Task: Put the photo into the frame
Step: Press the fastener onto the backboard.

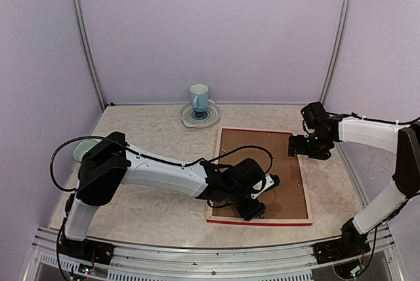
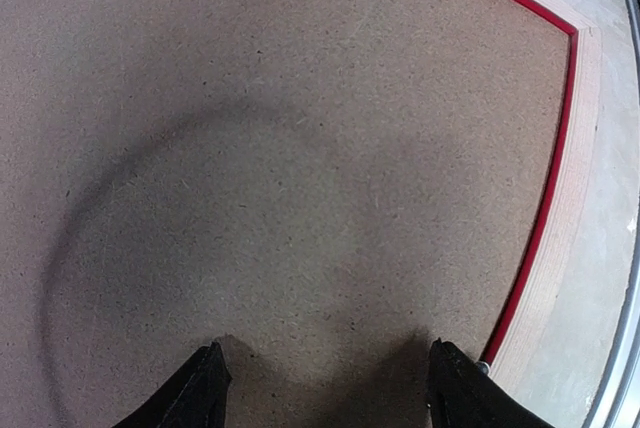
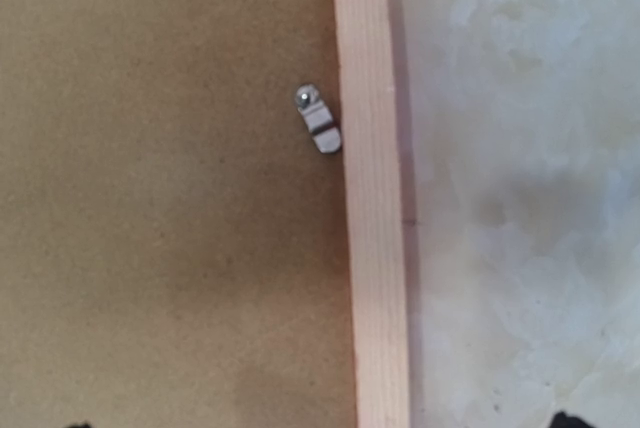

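- The frame (image 1: pixel 307 192) lies flat on the tabletop (image 1: pixel 157 143), right of centre in the top view, with its pale wood reverse facing up and a red line showing along its lower edge.
- A brown backing board (image 1: pixel 279 176) fills the inside of the frame.
- The left end effector (image 1: pixel 254 210) is over the lower left part of the backing board, the arm reaching in from the left.
- In the left wrist view its end effector (image 2: pixel 325 393) is spread wide; the black fingertips (image 2: pixel 205 388) sit low against the backing board (image 2: pixel 300 148), with the frame's wood rail (image 2: pixel 565 238) and red inner edge at the right.
- The right end effector (image 1: pixel 295 147) hovers at the frame's upper right edge.
- In the right wrist view only two dark tips show, at the bottom corners, so the end effector (image 3: pixel 320 424) is spread apart.
- That view shows the wood rail (image 3: pixel 370 248) running top to bottom and a small metal clip (image 3: pixel 318 120) on the backing board (image 3: pixel 150 248), touching the rail.
- A mug (image 1: pixel 199 97) stands on a plate (image 1: pixel 211 118) at the upper centre.
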`<state>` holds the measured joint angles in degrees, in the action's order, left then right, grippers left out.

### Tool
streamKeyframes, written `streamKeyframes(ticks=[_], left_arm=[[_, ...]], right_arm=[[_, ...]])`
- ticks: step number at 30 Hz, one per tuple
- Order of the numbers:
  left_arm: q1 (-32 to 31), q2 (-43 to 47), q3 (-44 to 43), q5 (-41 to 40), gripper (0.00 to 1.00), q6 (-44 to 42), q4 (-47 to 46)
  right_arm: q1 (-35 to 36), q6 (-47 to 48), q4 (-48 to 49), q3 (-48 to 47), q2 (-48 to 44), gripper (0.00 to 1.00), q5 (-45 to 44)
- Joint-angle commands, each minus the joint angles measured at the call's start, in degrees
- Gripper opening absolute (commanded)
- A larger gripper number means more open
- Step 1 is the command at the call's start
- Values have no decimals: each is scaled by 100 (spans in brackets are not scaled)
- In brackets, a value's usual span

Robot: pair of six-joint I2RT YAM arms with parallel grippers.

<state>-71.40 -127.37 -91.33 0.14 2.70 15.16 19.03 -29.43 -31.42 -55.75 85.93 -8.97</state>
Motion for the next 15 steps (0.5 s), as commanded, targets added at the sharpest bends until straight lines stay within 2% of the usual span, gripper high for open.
streamKeyframes(ticks=[1, 4, 8, 15], left_arm=[[29, -159, -26, -269, 68, 99, 2], [42, -43, 57, -203, 68, 70, -88], [79, 213, 333, 290, 68, -63, -305], [213, 465, 467, 732, 68, -484, -65]], right_arm=[[49, -3, 30, -57, 3, 99, 8], [49, 3, 5, -48, -10, 99, -4], [49, 7, 19, -45, -15, 99, 8], [49, 9, 39, -23, -8, 99, 16]])
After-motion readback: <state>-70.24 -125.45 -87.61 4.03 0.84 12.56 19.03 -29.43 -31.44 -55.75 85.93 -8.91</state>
